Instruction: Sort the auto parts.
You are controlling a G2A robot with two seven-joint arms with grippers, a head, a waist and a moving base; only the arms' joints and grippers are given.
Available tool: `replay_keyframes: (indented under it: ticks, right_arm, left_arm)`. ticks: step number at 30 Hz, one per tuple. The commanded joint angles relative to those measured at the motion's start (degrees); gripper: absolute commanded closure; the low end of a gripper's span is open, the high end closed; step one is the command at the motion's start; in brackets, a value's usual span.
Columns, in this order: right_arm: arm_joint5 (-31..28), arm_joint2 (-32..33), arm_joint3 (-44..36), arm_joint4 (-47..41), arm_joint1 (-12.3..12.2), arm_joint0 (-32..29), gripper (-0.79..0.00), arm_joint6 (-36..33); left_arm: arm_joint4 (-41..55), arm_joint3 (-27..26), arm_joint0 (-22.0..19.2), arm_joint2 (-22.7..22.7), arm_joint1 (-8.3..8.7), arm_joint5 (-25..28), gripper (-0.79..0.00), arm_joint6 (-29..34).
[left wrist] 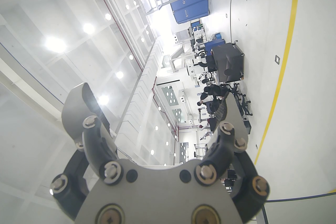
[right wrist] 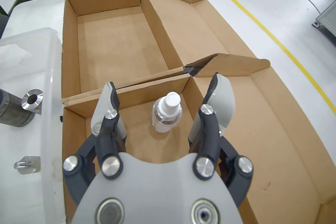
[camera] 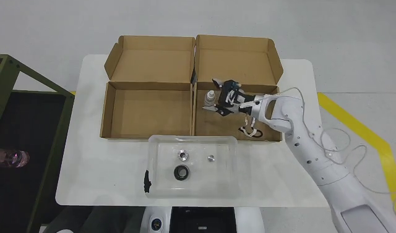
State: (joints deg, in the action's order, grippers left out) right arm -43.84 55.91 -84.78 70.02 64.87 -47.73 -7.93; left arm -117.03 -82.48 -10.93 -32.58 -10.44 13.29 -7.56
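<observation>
Right gripper (camera: 214, 97) hangs over the right-hand brown cardboard box (camera: 216, 125), fingers spread wide, gripping nothing; small clear spray bottle with a white cap (camera: 211, 98) stands upright on that box's floor, in the far corner next to the wall beside the left-hand brown cardboard box (camera: 148, 112); from the right wrist the bottle (right wrist: 166, 114) sits between the two open fingers, no contact visible; both boxes side by side on the white table (camera: 93, 159), lids folded back away from the robot; clear plastic bin (camera: 154, 165) just in front of the boxes, on the robot's side; inside it a silver metal bushing (camera: 184, 154), a small silver metal fitting (camera: 211, 158) and a black ring-shaped part (camera: 181, 173), each apart from the others; left gripper (left wrist: 155, 95) points out across the room, tilted slightly up, fingers wide apart, nothing between them.
</observation>
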Motion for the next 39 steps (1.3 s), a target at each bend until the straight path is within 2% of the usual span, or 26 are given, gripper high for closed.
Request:
replay_keyframes:
  ticks: [1, 17, 26, 39]
  right_arm:
    - [-0.8, 1.3, -3.5, 0.4, -0.5, -1.5, -0.594, -1.4]
    - [-5.3, 7.7, -23.2, 1.5, -3.3, -12.8, -0.585, -11.3]
    - [-6.4, 5.6, -27.8, 3.0, -3.9, -17.8, -0.57, -15.8]
    - [-7.4, 2.2, -30.2, 6.2, -4.3, -20.8, -0.554, -22.4]
  left_arm:
    - [0.0, 0.0, 0.0, 0.0, 0.0, 0.0, -0.785, 0.0]
    - [0.0, 0.0, 0.0, 0.0, 0.0, 0.0, -0.785, 0.0]
    - [0.0, 0.0, 0.0, 0.0, 0.0, 0.0, -0.785, 0.0]
    - [0.0, 0.0, 0.0, 0.0, 0.0, 0.0, -0.785, 0.0]
